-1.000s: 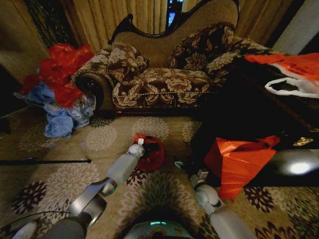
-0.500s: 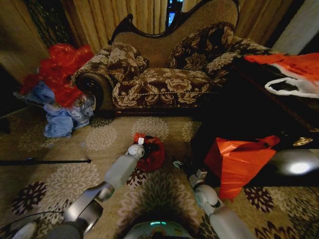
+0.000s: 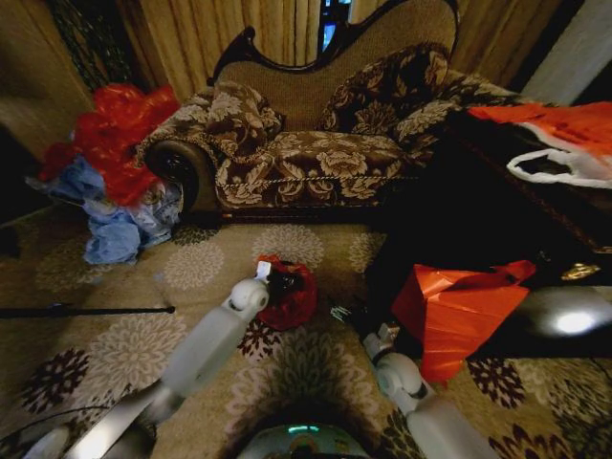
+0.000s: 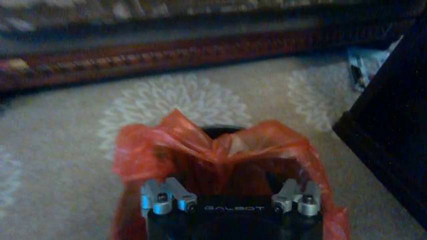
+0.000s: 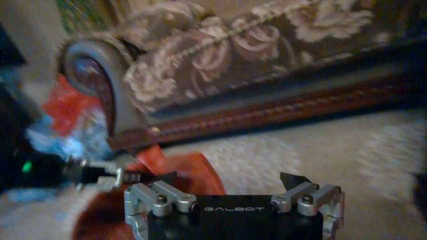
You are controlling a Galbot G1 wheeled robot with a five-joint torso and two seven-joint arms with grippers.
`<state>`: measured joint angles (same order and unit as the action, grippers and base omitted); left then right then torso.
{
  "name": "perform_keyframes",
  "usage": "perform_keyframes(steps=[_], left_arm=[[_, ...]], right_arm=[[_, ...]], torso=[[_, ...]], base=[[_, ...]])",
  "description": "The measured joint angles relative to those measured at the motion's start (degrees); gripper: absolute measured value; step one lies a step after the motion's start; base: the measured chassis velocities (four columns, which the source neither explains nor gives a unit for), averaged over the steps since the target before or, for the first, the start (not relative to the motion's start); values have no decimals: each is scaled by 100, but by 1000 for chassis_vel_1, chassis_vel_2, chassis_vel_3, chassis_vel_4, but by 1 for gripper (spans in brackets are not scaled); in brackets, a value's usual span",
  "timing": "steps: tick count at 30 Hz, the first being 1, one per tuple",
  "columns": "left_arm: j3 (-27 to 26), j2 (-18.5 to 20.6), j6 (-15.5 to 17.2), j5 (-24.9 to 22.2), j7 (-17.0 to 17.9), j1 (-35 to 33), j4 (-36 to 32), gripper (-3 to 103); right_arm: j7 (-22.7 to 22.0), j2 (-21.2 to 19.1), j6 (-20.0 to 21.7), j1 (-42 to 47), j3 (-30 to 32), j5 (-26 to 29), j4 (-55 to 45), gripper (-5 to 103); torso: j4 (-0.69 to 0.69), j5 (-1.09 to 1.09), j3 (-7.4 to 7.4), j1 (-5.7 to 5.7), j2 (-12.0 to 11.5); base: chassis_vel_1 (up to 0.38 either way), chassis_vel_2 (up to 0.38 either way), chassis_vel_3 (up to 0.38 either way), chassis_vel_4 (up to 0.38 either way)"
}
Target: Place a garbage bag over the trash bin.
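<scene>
Biggest thing in the head view is the sofa (image 3: 306, 143), floral, backed against the curtains, sitting on a patterned carpet (image 3: 124, 335). Off its left end there's a heap (image 3: 110, 172) of red and blue bags on the floor. On the right, a dark cabinet (image 3: 459, 229) with a boxy red-orange bag standing on the floor against its front.

In the middle of the carpet, in front of the sofa, is the bin (image 3: 287, 283), small and black. You only get a peek of its dark rim because the bag (image 3: 295, 298) is bunched up over and around it, red plastic crumpled in loose folds rather than pulled smooth. In the left wrist view the bag (image 4: 220, 150) is gathered into a peak over the bin (image 4: 223, 132).

The left gripper (image 3: 265, 273) reaches in from the lower left and sits right at the bag's near-left edge. Its jaws poke into the red plastic; the folds hide the tips, but they're spread, not pinching it.

The right gripper (image 3: 346, 316) hangs low just right of the bin, close to the cabinet. In its own wrist view the right gripper (image 5: 229, 181) has its jaws spread wide with nothing between them.
</scene>
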<state>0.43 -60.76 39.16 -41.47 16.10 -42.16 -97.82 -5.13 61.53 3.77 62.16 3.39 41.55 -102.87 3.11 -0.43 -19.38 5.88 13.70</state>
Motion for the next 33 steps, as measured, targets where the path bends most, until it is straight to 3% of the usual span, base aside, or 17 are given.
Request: perform_keyframes(steps=[2,3,5,8,12,14,17,22,25,26,27,29,30,32,33], left_arm=[[-116,176,-4,-73,96,-138,-375,90],[-116,176,-4,-73,96,-138,-375,90],[-142,227,-13,-124,108,-87,-513,98],[-312,361,-7,-102,96,-108,-619,100],[-594,739,34,-51,37,-257,-676,100],[-630,852,-1,-30,-148,-280,-625,100],[-558,930,-176,-73,-901,-201,-306,100],[-354,723,-417,-93,-1174,20,161,100],[-32,307,-1064,94,-1647,330,788,100],[-32,307,-1064,94,-1647,330,788,100],[21,240,-1263,354,-1933,395,948,100],[84,225,-1979,1743,-3002,529,1296,100],[84,225,-1979,1743,-3002,529,1296,100],[18,457,-2465,3108,-3875,544,1266,100],[-4,608,-2485,3404,-4043,541,1148,100]], right_arm=[[92,-87,65,-390,-229,372,146,100],[92,-87,65,-390,-229,372,146,100],[112,-145,121,-647,-348,650,294,100],[111,-114,128,-957,-618,741,535,100],[97,121,142,-1658,-1175,866,1008,100],[86,216,142,-1853,-1291,892,1175,100],[16,327,143,-1984,-1352,899,1317,100],[8,249,143,-1896,-1328,882,1246,100],[-50,149,141,-1577,-1049,776,1037,100],[-50,149,141,-1577,-1049,776,1037,100],[-106,120,147,-1405,-903,769,896,100],[-174,19,155,-1079,-668,766,629,100],[-174,19,155,-1079,-668,766,629,100],[-176,-77,154,-896,-544,745,494,100],[-169,-93,153,-857,-501,738,484,100]], torso=[[-4,3,0,0,0],[-4,3,0,0,0],[2,-2,0,0,0],[8,3,-1,1,0],[-4,0,-1,1,0],[-9,0,-1,1,0],[0,2,-1,1,0],[1,2,-1,1,0],[3,3,-1,1,0],[3,3,-1,1,0],[3,3,-1,1,0],[5,1,-1,1,0],[5,1,-1,1,0],[5,0,-1,1,0],[2,4,-1,1,0]], base=[[0,0,0,0],[0,0,0,0],[0,0,0,0],[0,0,0,0],[0,0,0,0],[0,0,0,0],[0,0,0,0],[0,0,0,0],[0,0,0,0],[0,0,0,0],[0,0,0,0],[0,0,0,0],[0,0,0,0],[0,0,0,0],[0,0,0,0]])
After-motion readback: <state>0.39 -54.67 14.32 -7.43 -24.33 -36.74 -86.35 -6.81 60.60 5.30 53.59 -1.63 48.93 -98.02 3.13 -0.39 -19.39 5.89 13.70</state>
